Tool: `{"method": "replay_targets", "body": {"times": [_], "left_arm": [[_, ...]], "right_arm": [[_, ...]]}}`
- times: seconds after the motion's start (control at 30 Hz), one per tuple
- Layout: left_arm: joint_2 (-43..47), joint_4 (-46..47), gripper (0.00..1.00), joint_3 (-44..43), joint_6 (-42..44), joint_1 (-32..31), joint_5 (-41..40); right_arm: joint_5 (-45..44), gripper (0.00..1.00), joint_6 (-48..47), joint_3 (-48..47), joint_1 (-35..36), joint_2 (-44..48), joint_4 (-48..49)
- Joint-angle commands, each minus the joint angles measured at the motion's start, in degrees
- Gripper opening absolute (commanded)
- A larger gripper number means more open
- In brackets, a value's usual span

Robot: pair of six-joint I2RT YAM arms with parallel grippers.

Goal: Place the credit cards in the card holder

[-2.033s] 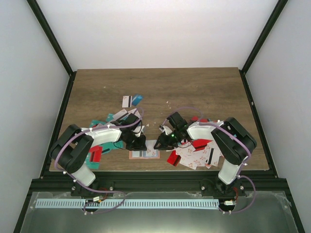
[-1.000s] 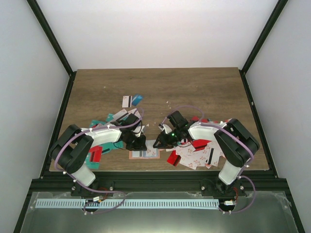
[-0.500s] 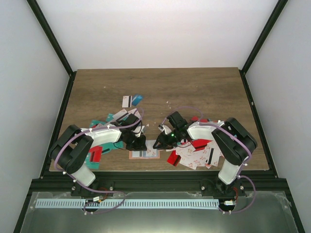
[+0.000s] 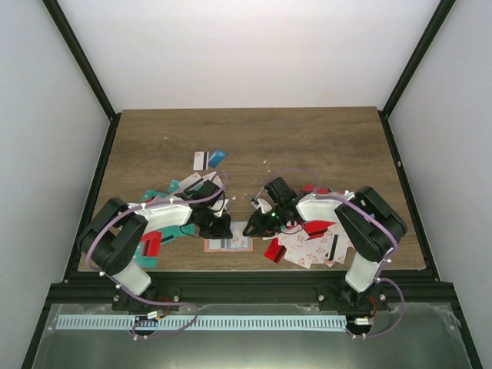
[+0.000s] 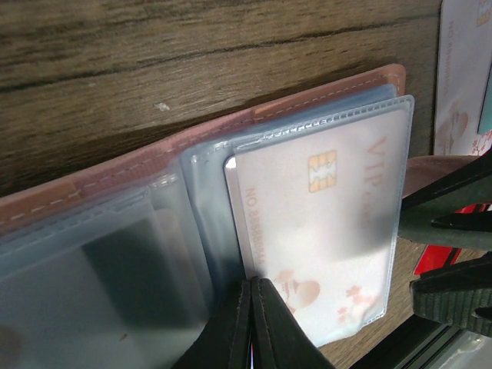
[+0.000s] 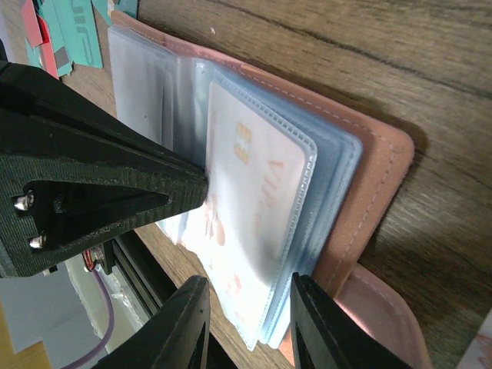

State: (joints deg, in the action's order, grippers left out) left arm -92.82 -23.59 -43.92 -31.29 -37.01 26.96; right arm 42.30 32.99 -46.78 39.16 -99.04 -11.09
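Note:
The salmon-pink card holder (image 4: 229, 244) lies open on the table between both grippers. In the left wrist view its pink cover (image 5: 115, 173) carries clear sleeves, and a white credit card (image 5: 323, 223) with a chip sits inside the top sleeve. My left gripper (image 5: 254, 283) is shut, its tip pressed on the sleeves beside that card's edge. My right gripper (image 6: 246, 307) is open, its fingers either side of the sleeves' free edge, next to the pink cover (image 6: 384, 161). The white card (image 6: 246, 192) shows there too. In the top view the left gripper (image 4: 218, 227) and the right gripper (image 4: 254, 227) nearly meet.
Loose teal and red cards (image 4: 163, 194) lie left under the left arm. A pile of white and red cards (image 4: 311, 246) lies right under the right arm. Two cards (image 4: 209, 159) lie farther back. The table's front edge (image 4: 231, 270) is just below the holder.
Two seconds ago my right gripper was already where it is now, at the holder's edge. The left gripper has stayed put.

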Motion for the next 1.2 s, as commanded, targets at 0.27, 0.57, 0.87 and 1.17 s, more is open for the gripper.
{"method": "replay_targets", "body": {"times": [0.27,0.57,0.87,1.17], "left_arm": [[-1.50,-1.64,0.04,1.94,0.20,-0.60,-4.02],[-1.80,-1.63,0.04,1.75,0.25,-0.58,-4.02],[-1.23,-2.00,0.04,1.41,0.21,-0.65,-4.20],[3.49,-6.21,0.04,-0.98,-0.56,-0.60,-5.47]], "right_arm": [[1.49,0.31,-0.87,-0.74,0.40,-0.20,1.21],[3.09,0.29,-1.29,-1.18,0.48,-0.52,1.97],[5.36,0.29,-2.10,-2.33,2.07,-2.10,2.86],[4.48,0.29,-2.31,-3.00,2.24,-2.69,2.09]]}}
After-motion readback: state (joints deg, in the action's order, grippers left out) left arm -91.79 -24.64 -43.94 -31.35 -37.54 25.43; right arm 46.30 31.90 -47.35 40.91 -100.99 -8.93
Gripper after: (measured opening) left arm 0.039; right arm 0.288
